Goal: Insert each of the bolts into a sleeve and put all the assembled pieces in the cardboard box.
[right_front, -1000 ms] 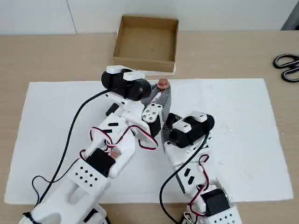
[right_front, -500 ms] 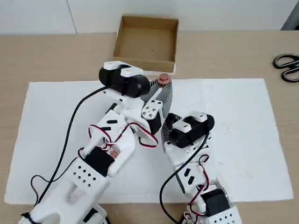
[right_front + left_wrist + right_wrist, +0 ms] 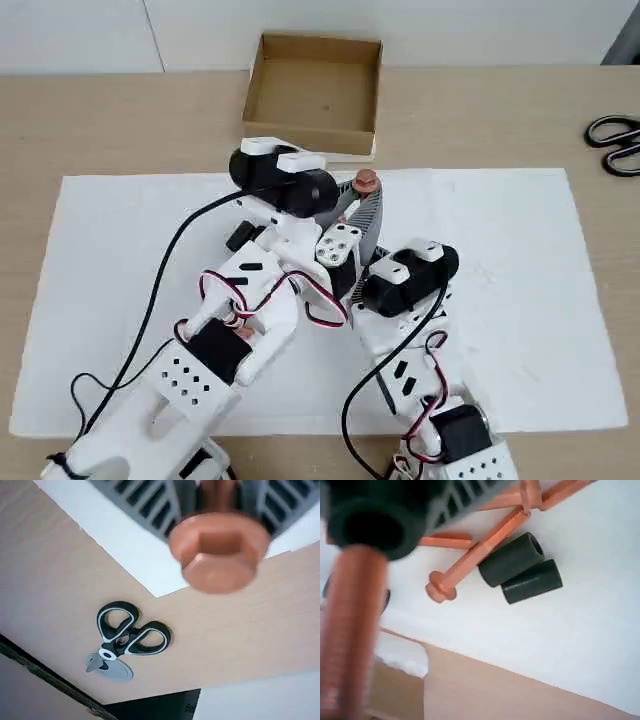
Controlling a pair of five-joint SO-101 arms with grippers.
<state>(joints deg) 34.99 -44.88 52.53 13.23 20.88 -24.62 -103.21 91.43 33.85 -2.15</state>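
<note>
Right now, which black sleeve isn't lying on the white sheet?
The sleeve in the right claw; the other two lie side by side on the white sheet.

Cardboard box behind mat; scissors far right on table.

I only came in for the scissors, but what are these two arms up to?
The left end effector grips a copper-coloured hex-head bolt near its head, above the white sheet. The right end effector holds a black cylindrical sleeve, with the bolt's shaft at its opening; how far in is unclear. Loose copper bolts and two spare black sleeves lie on the sheet. The open cardboard box holds no assembled piece yet.
</note>
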